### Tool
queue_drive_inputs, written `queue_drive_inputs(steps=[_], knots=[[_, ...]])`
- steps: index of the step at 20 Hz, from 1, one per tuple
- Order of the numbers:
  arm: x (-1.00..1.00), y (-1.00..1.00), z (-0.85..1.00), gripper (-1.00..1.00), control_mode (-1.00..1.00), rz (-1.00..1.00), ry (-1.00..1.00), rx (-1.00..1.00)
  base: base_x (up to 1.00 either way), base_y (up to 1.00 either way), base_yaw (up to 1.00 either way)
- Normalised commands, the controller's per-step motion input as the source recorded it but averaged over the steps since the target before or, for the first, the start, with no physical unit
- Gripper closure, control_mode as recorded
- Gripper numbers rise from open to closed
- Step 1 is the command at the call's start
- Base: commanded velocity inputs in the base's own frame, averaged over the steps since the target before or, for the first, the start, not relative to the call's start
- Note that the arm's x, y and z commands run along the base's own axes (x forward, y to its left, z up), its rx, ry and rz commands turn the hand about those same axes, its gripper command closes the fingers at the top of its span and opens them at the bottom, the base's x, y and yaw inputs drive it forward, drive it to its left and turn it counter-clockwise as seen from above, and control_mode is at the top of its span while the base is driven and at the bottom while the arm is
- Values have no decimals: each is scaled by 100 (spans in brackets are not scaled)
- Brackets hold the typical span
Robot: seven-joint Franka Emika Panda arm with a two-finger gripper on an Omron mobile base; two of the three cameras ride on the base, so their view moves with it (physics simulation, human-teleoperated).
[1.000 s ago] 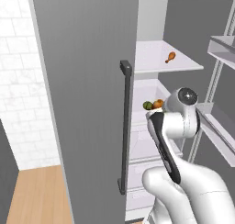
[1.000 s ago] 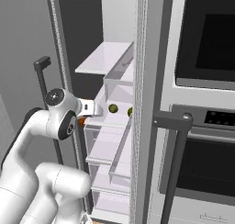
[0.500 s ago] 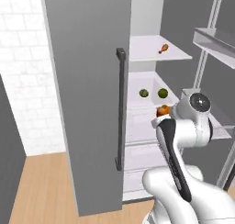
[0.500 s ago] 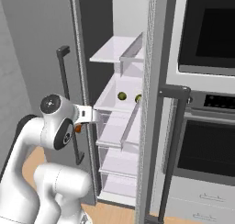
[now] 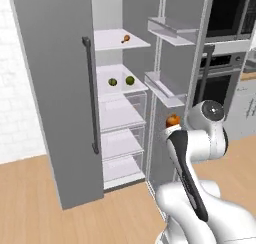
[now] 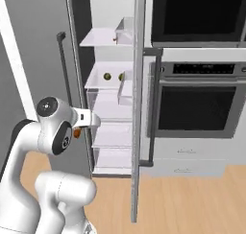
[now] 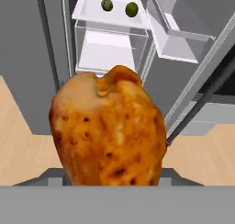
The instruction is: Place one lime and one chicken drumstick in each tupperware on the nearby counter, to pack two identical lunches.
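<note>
Jaws part-open, clamped round chicken drumstick [image 7: 109, 129]

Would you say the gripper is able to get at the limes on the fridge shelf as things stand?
Probably not yet: the gripper holds a drumstick, so its jaws are taken. The limes lie unblocked on the shelf, right fridge door open.
</note>
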Motion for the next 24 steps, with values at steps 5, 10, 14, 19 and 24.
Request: queue_drive_inputs(steps=[5,10,14,19,24], knots=[[0,0,0,100,100,0,0,0,-57,-33,-75],[0,0,0,100,100,0,0,0,60,-100,-53],[0,0,0,100,100,0,0,0,100,-98,-31],[0,0,0,100,100,0,0,0,100,-76,-2],[0,0,0,100,100,0,0,0,100,-45,5]])
